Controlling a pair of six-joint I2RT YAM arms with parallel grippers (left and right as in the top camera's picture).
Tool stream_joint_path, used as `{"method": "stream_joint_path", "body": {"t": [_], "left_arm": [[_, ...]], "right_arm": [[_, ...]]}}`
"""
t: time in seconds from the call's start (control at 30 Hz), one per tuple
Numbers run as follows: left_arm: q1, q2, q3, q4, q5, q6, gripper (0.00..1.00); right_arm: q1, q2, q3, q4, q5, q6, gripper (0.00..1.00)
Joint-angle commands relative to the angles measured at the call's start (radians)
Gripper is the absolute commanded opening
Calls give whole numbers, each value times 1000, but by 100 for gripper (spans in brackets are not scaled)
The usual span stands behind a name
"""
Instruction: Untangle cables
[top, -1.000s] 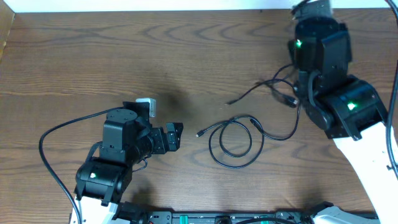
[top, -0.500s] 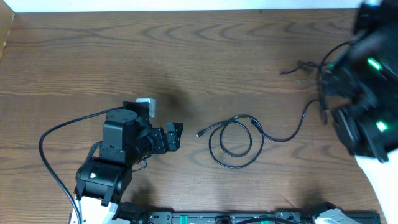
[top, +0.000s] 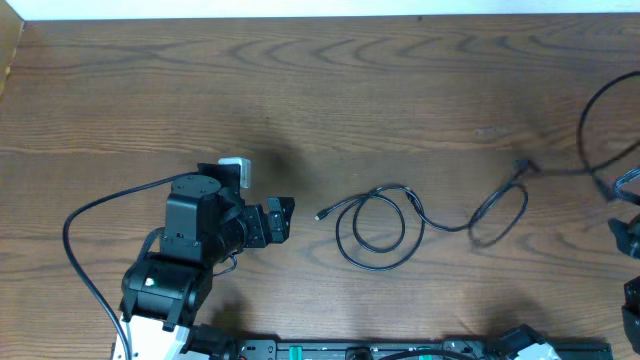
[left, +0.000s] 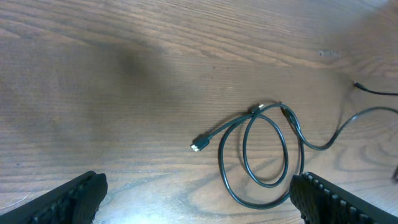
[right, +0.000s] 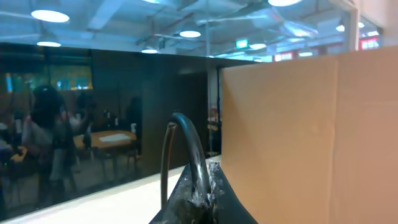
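Right pincer (right: 198, 200): we are seeing it clamped shut on a thin black cord (right: 196, 149), which is arching up out of the jaws. Its camera is facing out past a cardboard panel (right: 298, 137).
Left pincer (top: 281, 218): we are seeing it hanging wide open and holding nothing, pointing at the coil.
Cables (top: 440, 222): one is lying in a flat coil (top: 340, 238) mid-desk, just right of the left pincer, with its plug (top: 320, 214) pointing that way. Its tail is running right into a smaller loop (top: 524, 201). From there a thin strand (top: 584, 120) is sweeping up and off the right edge.
Step in hand: we are judging that the right arm is drawing its cord away to the right, to slide it free of the coiled one.
Next move: we are thinking it calls for a steady pull. If the small loop is dragging along, the left pincer should be pinning the coil.
Desk (top: 300, 90): it is carrying only the cords here, well apart from the arms' own thicker cables.
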Motion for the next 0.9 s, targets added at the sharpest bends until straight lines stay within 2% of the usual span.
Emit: {"method": "stream_joint_path", "body": {"t": [0.0,0.3,0.57,0.73,0.87], "left_arm": [[4,-7,8,-3,12,17,98],[4,-7,8,-3,12,17,98],[4,-7,8,-3,12,17,98],[4,-7,8,-3,12,17,98],[4,-7,8,-3,12,17,98]], "right_arm": [[-13,18,10,18,-69,-55,1],[-90,29,10,198,-69,-200,1],[-281,65,10,92,-40,-202,1],[-459,129,10,-31,8,-106,1],[-617,185,10,-222,14,95,1]]}}
